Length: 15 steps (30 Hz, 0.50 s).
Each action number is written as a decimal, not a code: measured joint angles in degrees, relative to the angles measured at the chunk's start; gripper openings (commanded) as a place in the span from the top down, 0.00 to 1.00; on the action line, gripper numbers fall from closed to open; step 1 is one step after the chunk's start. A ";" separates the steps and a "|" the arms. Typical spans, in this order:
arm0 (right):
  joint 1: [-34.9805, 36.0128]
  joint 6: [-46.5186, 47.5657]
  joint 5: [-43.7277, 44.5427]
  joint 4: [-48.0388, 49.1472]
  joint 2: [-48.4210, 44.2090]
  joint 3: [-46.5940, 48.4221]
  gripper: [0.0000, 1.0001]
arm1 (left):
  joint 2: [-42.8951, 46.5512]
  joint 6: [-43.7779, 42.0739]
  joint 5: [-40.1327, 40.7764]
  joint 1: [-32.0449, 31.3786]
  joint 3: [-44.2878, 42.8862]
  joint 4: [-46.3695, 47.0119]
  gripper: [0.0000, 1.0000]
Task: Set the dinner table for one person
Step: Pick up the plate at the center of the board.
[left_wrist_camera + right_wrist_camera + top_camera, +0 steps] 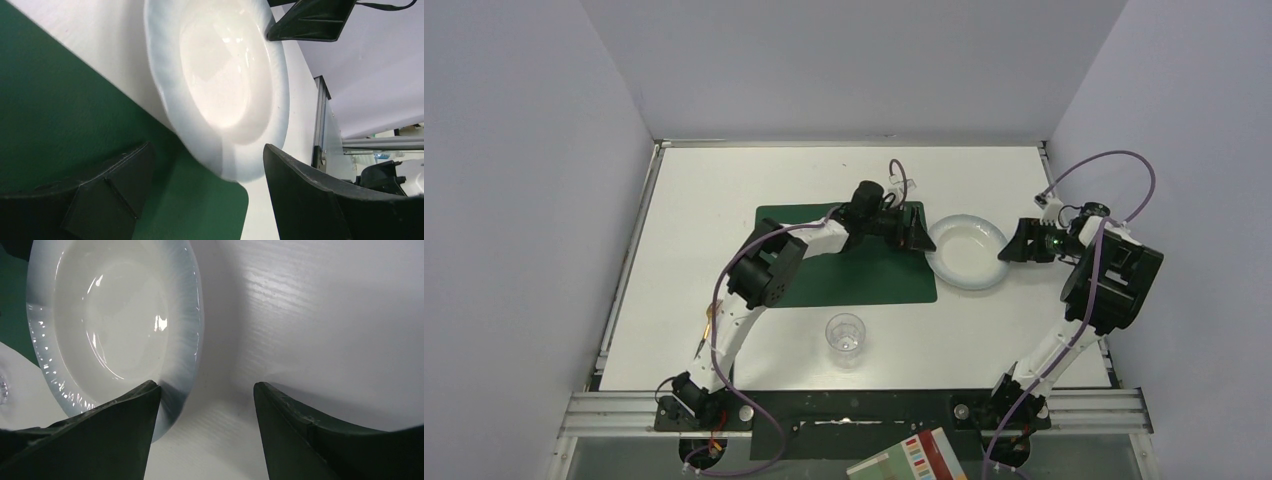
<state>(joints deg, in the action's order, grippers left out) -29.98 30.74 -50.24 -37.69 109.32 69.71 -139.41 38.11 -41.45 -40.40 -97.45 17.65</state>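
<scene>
Booklet (911,458), colour-striped, sits by the arm bases and is cut off by the frame edge, so we can't read it. Next out, a clear glass (845,340) stands upright on the dinner table (704,190), close to the near edge of the green placemat (824,275) but not touching it. Thin brownish item (709,325) beside the left arm is mostly hidden and we can't identify it. White plate (967,251) lies on the table at the mat's right edge; in the left wrist view its rim overlaps the mat's corner. Left gripper (917,228): jaws spread wide, plate rim between them, no contact that we can see. Right gripper (1014,245): also spread, one finger at the plate's right rim, the other over bare table. We can't tell whether it touches.
</scene>
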 measured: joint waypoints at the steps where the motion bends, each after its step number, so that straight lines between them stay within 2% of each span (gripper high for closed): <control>1: 0.17 -0.24 -0.50 0.26 0.52 0.39 0.31 | -0.72 0.26 0.02 -0.26 -1.03 -0.04 0.21; 12: 3.08 -1.31 -1.11 3.41 1.84 1.09 0.31 | -6.60 1.90 0.00 -2.45 -10.43 -1.64 0.26; 15: 3.52 -1.68 -2.21 4.28 3.28 2.49 0.31 | -7.78 2.05 -0.02 -2.78 -12.31 -2.49 0.33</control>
<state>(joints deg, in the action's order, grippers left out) -26.46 29.06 -52.45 -33.41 112.60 72.20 -147.20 40.16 -41.47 -43.18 -109.75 15.16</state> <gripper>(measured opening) 0.686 0.732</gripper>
